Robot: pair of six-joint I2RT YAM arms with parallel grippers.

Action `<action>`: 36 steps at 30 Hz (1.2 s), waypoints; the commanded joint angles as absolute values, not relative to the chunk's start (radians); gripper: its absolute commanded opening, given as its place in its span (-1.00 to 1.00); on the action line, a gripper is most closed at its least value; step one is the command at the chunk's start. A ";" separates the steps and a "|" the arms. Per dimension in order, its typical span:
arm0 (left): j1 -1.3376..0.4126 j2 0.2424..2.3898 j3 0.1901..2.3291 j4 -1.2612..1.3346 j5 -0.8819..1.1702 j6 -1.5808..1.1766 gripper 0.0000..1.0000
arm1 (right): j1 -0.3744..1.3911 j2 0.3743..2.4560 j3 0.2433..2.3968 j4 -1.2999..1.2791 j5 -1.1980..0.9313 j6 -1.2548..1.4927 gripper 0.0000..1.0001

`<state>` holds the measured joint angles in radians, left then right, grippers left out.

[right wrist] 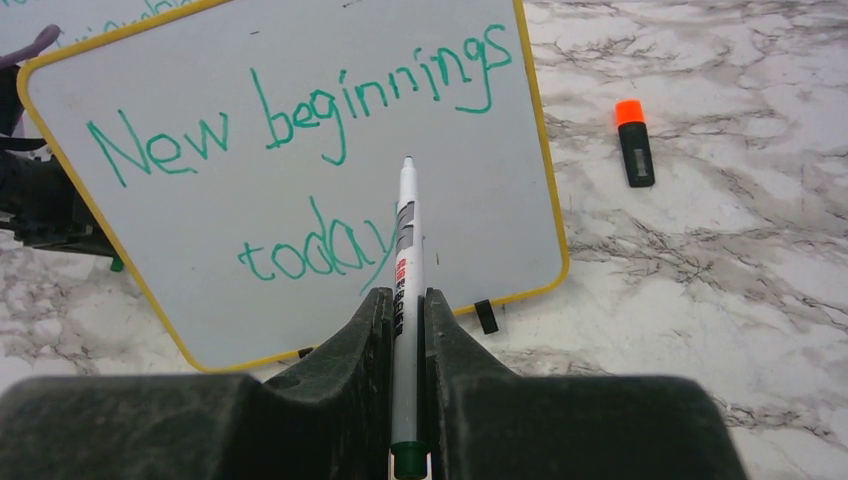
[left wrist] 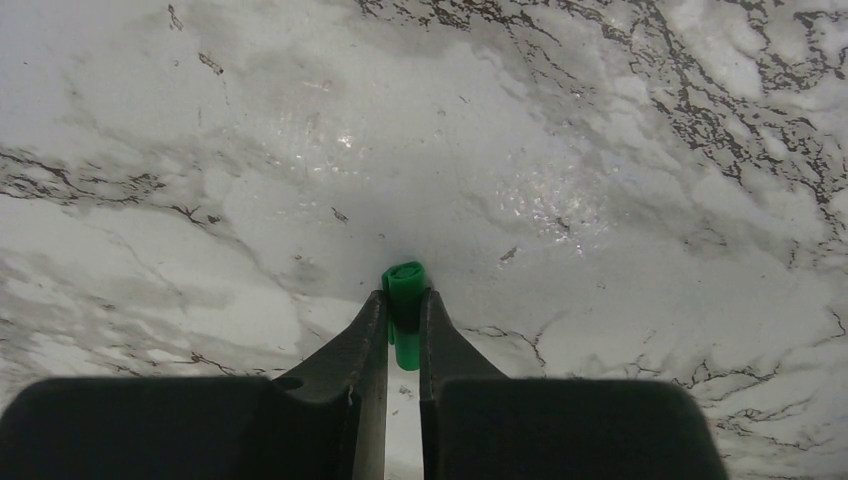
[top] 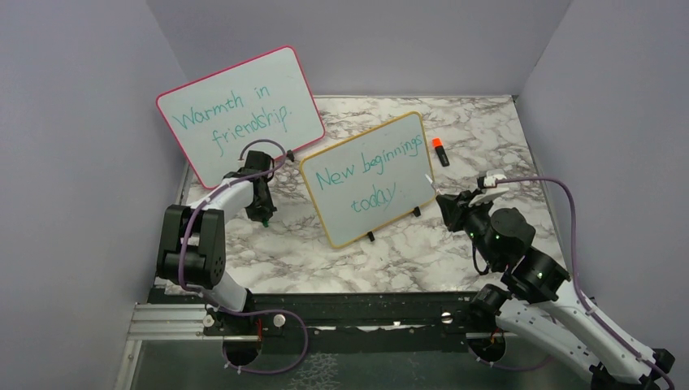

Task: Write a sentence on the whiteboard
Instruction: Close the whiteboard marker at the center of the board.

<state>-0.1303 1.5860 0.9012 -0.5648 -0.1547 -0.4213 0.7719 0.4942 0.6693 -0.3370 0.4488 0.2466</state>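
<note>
The yellow-framed whiteboard [top: 370, 179] stands mid-table on small black feet and shows in the right wrist view [right wrist: 300, 180]. It bears the teal sentence "New beginnings today." [top: 370, 175] in two slanted lines [right wrist: 300, 130]. My right gripper [top: 445, 203] is shut on a white marker [right wrist: 404, 260], its tip pointing at the board just right of "today" and a little off the surface. My left gripper [top: 262, 213] is left of the board, pointing down at the table, shut on the green marker cap [left wrist: 405, 312].
A larger pink-framed whiteboard [top: 240, 114] reading "Warmth in friendship" leans at the back left. A black highlighter with an orange cap [top: 439, 151] lies on the marble table behind the board's right edge [right wrist: 633, 141]. Purple walls enclose three sides.
</note>
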 commanded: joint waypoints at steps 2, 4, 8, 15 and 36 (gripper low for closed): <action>-0.124 1.515 0.871 -0.560 -0.142 -0.433 -0.96 | 0.769 0.538 0.681 -0.314 0.383 0.235 -0.99; -0.125 1.476 0.868 -0.557 -0.131 -0.441 -1.00 | 0.769 0.553 0.683 -0.309 0.355 0.220 -0.99; -0.125 1.367 0.871 -0.554 -0.102 -0.461 -1.00 | 0.769 0.563 0.685 -0.290 0.314 0.197 -0.99; -0.124 1.101 0.847 -0.494 -0.047 -0.523 -1.00 | 0.769 0.584 0.671 -0.223 0.205 0.167 -0.99; -0.131 0.742 0.813 -0.066 0.372 -0.805 -1.00 | 0.776 0.745 0.485 0.508 -0.196 0.338 -0.99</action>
<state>-0.1303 0.7841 0.8223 -0.2363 0.2459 -0.6975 0.7719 0.7097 0.5037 0.2550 -0.1146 0.2768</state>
